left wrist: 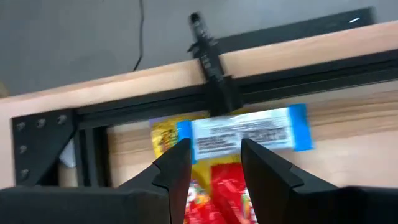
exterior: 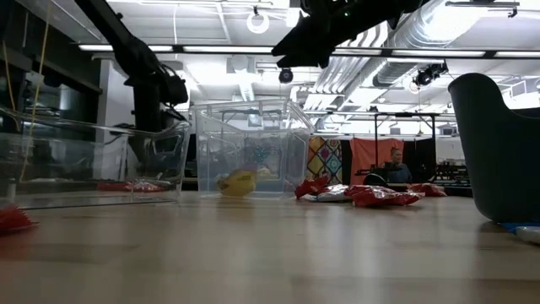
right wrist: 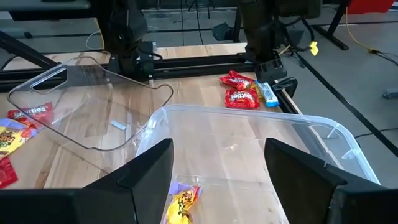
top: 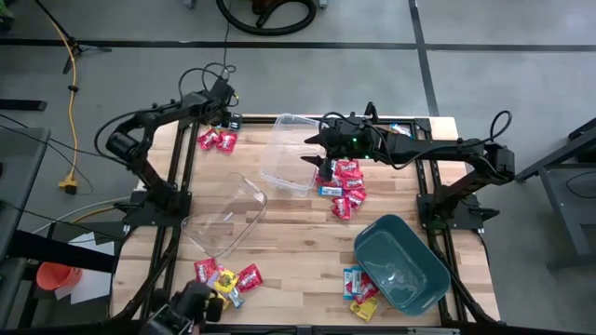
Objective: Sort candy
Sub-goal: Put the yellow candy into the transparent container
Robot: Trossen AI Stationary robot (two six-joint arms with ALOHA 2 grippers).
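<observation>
The left hand (left wrist: 211, 158), at the worktop's (top: 298, 242) far left corner, is partly open over a blue-and-white candy (left wrist: 245, 134), gripping nothing. The right hand (right wrist: 217, 165) hangs partly open and empty above a clear tub (right wrist: 298, 134) holding one yellow candy (right wrist: 181, 205).

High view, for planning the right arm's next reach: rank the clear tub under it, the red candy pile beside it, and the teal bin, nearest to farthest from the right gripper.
1. Clear tub, directly beside the right gripper, toward the table's middle.
2. Red candy pile, just on the gripper's near side.
3. Teal bin, farthest, at the near right corner.
</observation>
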